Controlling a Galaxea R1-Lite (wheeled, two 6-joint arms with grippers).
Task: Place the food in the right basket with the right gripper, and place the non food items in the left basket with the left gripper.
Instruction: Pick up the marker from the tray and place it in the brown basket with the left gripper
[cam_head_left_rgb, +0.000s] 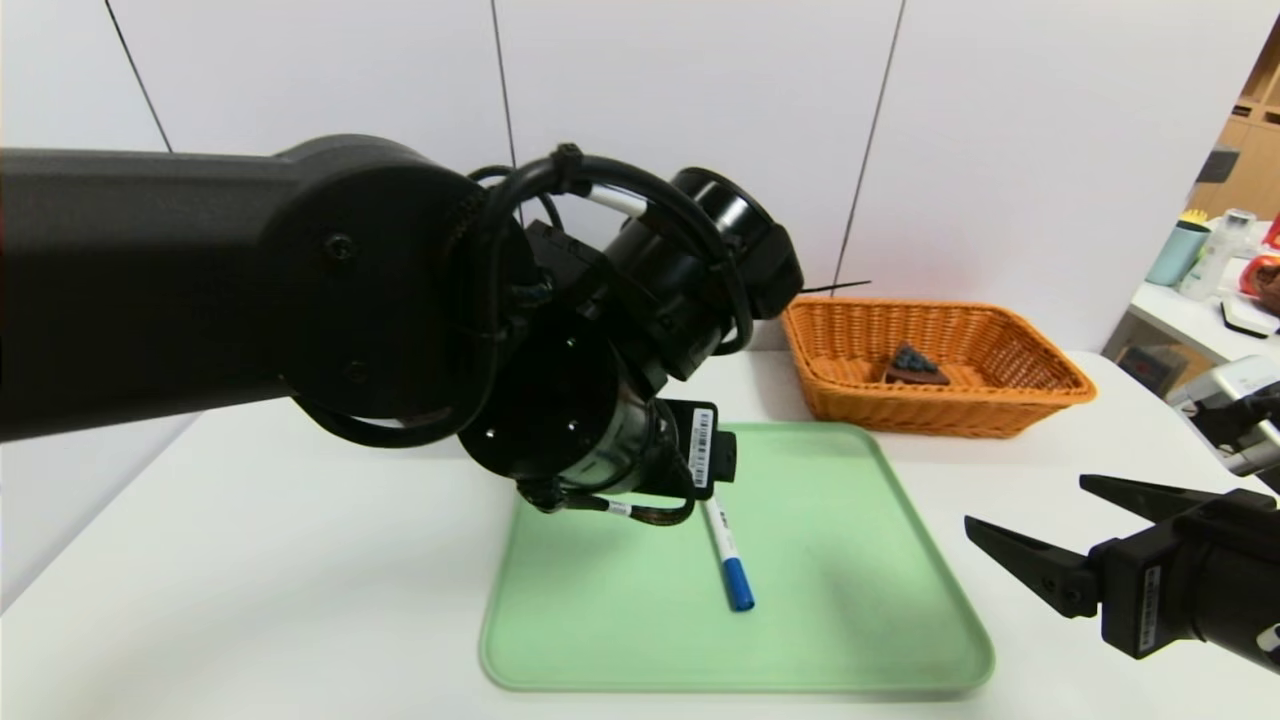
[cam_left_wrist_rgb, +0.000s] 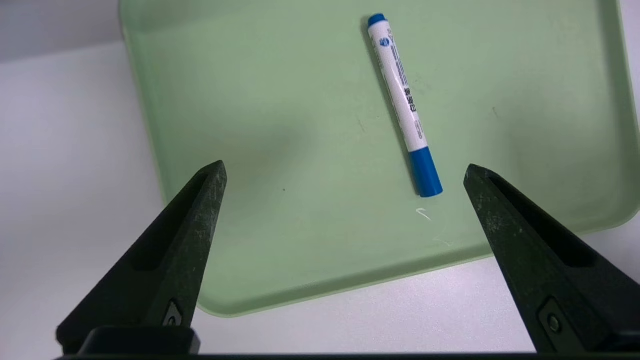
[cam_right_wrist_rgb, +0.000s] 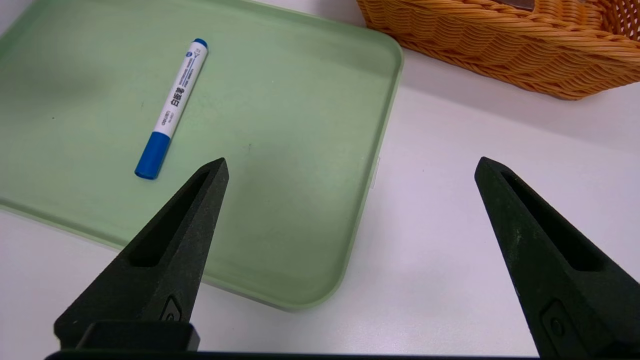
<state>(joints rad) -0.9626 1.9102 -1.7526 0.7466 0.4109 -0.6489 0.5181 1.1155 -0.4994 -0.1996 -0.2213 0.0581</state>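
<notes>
While the marker pen (cam_head_left_rgb: 728, 556) is lying flat on the green tray (cam_head_left_rgb: 850, 640), the left gripper (cam_left_wrist_rgb: 345, 172) is hanging over the tray with its two black fingers (cam_left_wrist_rgb: 185, 235) spread wide. Nothing is sitting between them. In the left wrist view, the pen's blue cap is lying just inside the gap between the finger tips, nearer to one finger than the other, and the white body is pointing away from the claw. The pen is not touching the fingers. In the head view, the big black left arm is blocking much of the tray's far left part, and the pen is poking out from under it with the blue cap nearest the robot.

The right gripper (cam_head_left_rgb: 1040, 520) is waiting low at the right side, above the white table (cam_head_left_rgb: 250, 560), just off the tray's right edge. Its fingers (cam_right_wrist_rgb: 170, 250) are spread wide too and are holding nothing. The pen is lying well off to its left.

The cake slice (cam_head_left_rgb: 914, 366) is sitting inside the orange basket (cam_head_left_rgb: 1040, 395), which is standing behind the tray on the right. The dark basket and the tape roll are not showing.
</notes>
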